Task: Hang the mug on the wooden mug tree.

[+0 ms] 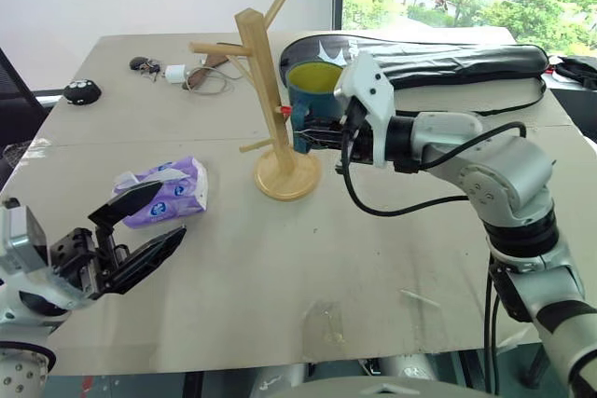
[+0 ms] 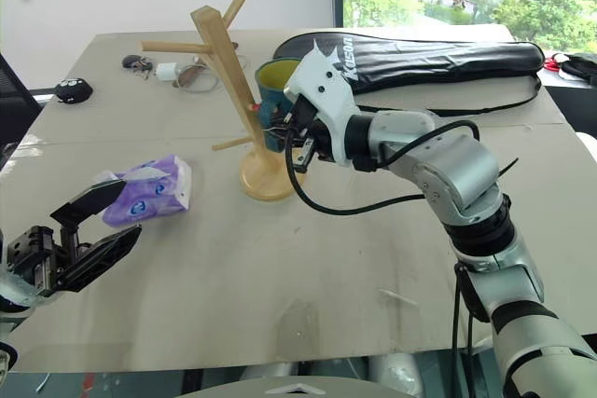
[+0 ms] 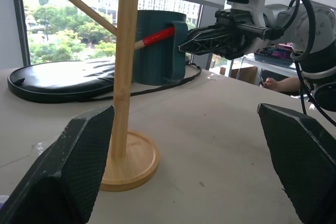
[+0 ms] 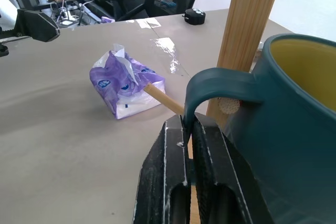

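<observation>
The teal-blue ceramic mug (image 1: 312, 100) with its yellow-green inside is held by its loop handle beside the red-tipped peg of the light wooden mug tree (image 1: 270, 109), near the grey table's (image 1: 373, 258) far edge. The right gripper (image 4: 188, 145) pinches the handle's lower end. The left gripper (image 1: 140, 226) gapes wide near the left edge, holding nothing.

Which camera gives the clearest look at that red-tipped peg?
The left wrist view: the red-tipped peg has its tip at the mug handle's opening, seen side-on. In the eye views it's a small red spot; the right wrist view hides its tip.
</observation>
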Robot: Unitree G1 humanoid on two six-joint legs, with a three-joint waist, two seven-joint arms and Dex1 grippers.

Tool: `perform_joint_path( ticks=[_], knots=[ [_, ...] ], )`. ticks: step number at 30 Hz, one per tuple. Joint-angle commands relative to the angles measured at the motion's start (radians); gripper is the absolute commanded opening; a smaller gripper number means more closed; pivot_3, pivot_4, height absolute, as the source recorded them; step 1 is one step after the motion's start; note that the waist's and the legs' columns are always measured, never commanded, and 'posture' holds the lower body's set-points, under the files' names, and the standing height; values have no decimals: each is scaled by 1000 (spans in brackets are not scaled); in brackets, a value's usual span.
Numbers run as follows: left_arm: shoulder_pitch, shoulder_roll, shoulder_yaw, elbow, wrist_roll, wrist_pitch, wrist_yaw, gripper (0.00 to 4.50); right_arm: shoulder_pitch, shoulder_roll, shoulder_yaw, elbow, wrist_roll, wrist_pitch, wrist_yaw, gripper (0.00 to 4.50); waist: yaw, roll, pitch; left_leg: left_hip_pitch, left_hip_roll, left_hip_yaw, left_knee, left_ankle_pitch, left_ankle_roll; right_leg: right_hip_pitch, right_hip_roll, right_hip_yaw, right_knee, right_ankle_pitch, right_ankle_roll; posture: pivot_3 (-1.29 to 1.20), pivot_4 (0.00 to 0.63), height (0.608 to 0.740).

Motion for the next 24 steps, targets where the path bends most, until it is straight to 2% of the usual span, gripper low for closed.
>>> perform_joint_path(
  ticks=[1,7,15,18,22,24],
  knots=[
    [-4,-6,18,-11,1,2,-8,4500,-25,2,5,-20,-19,-39,25,1258,1,0,0,0,0,0,0,0,0,0,0,0,0,0,0,0,150,740],
    [-11,-11,24,-8,2,10,-13,4500,0,-18,-64,-62,19,-23,42,4188,2,0,0,0,0,0,0,0,0,0,0,0,0,0,0,0,150,740],
    [-4,-18,10,-12,-1,35,-24,4500,99,-106,-259,-142,177,-18,104,4188,5,0,0,0,0,-1,0,0,0,1,-1,-2,0,0,0,0,150,740],
    [-5,-19,0,-10,4,43,-31,4500,157,-148,-293,-164,192,-46,124,4188,5,-1,0,0,0,0,0,0,0,1,-1,-1,0,0,0,0,150,740],
    [3,-36,-52,-39,26,56,-26,4500,362,-231,-331,-179,137,-146,163,4188,11,-3,-2,0,0,-1,0,0,0,2,-1,-2,0,0,0,0,150,740],
    [26,-42,-108,-77,82,64,8,4500,520,-253,-380,-169,105,-255,205,4188,14,-3,-2,-1,0,-1,0,0,0,2,-1,-2,-1,0,0,0,150,740]
  ],
)
